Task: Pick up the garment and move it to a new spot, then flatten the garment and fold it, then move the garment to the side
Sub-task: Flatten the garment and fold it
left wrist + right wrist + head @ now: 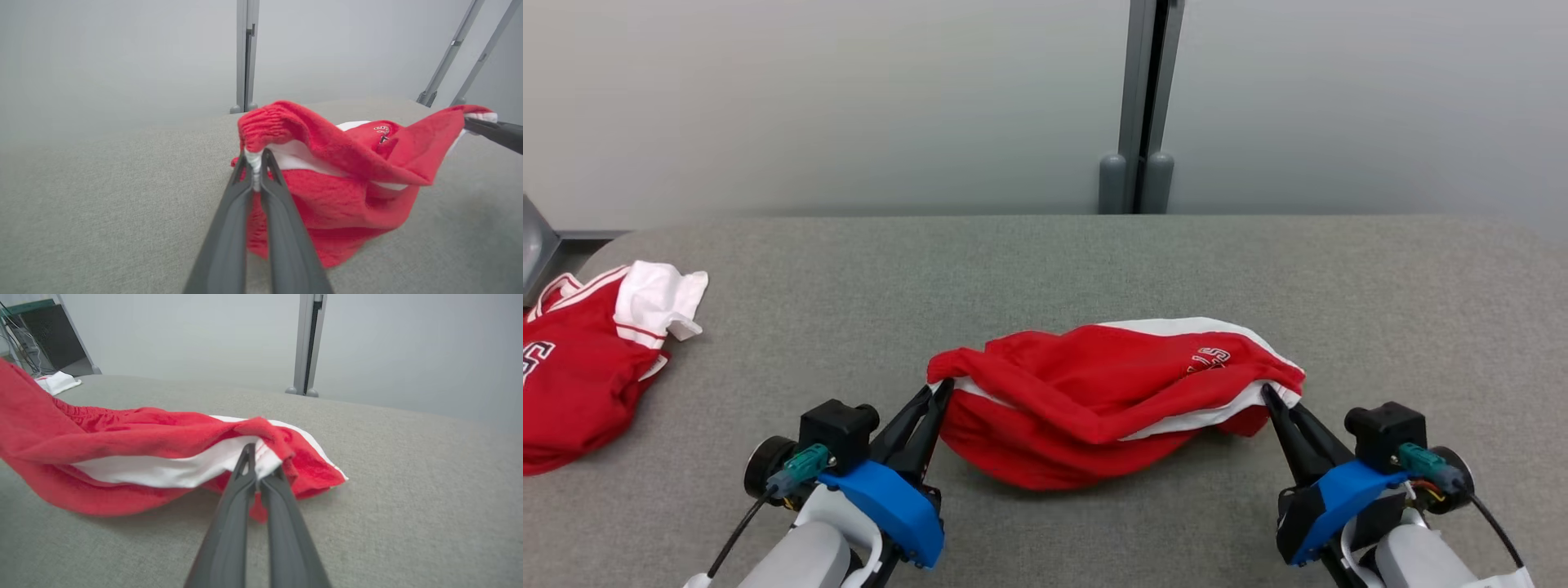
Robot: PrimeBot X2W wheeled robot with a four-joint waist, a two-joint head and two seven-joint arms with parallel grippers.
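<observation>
Shorts (1111, 392) sag near the front edge of the table (1045, 261), left fingers (919, 425) and right fingers (1294, 433) clamped on opposite ends, likely to lift them spread.

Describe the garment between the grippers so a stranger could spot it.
On the grey table, look at the middle near the front edge. A bunched red garment with white trim sags between the left gripper and right gripper, each shut on one end. The other red garment lies ungripped at the far left.
</observation>
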